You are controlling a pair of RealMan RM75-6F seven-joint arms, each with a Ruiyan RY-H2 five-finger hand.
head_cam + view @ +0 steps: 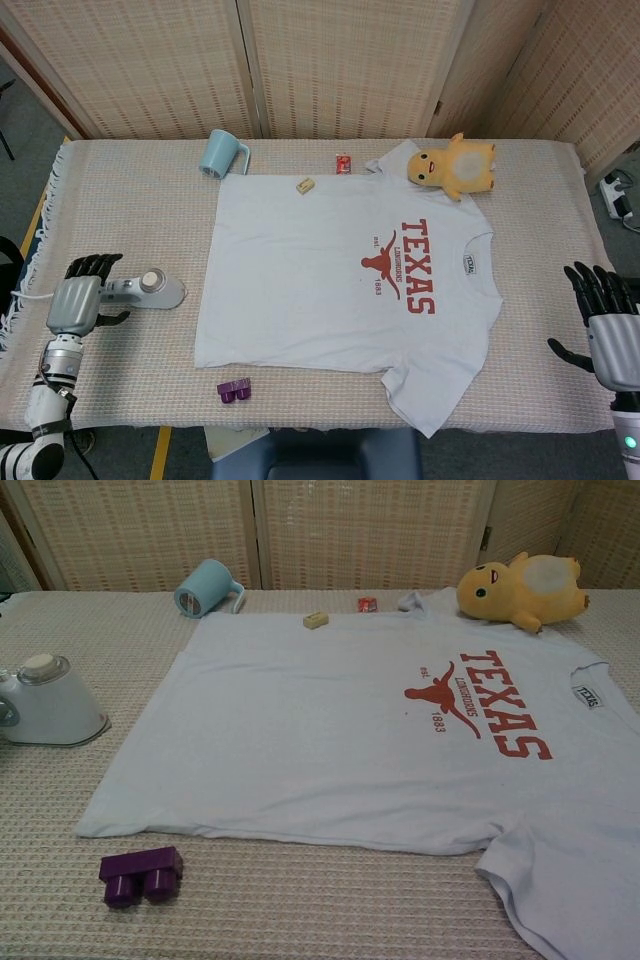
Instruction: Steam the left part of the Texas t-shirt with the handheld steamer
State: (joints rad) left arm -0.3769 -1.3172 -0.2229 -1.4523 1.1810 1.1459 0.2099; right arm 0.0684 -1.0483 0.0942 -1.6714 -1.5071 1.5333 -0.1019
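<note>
- Head view: the Texas t-shirt (pixel 340 290) is seen spread flat on the worktop (pixel 120 200), its collar toward the robot's right and its hem toward the robot's left
- The handheld steamer (pixel 140 290) is seen lying on the woven cover just beside the shirt's hem edge, apart from the fabric, with its handle pointing away from the shirt
- The left robot hand (pixel 78 300) is placed at the steamer's handle end; its dark fingers (pixel 92 265) are seen still open, reaching past the handle, and the handle is not yet clamped
- The right robot hand (pixel 610 335) is held off the right edge of the worktop with its fingers apart, and nothing is held in it
- In the chest view the steamer (pixel 45 702) is shown resting on its base, not lifted
- Steaming is judged not yet begun: the steamer has not been raised and no pass over the shirt is shown
- What is judged left: the grasp to be secured, the steamer lifted, carried over the left part of the shirt, and swept across it
</note>
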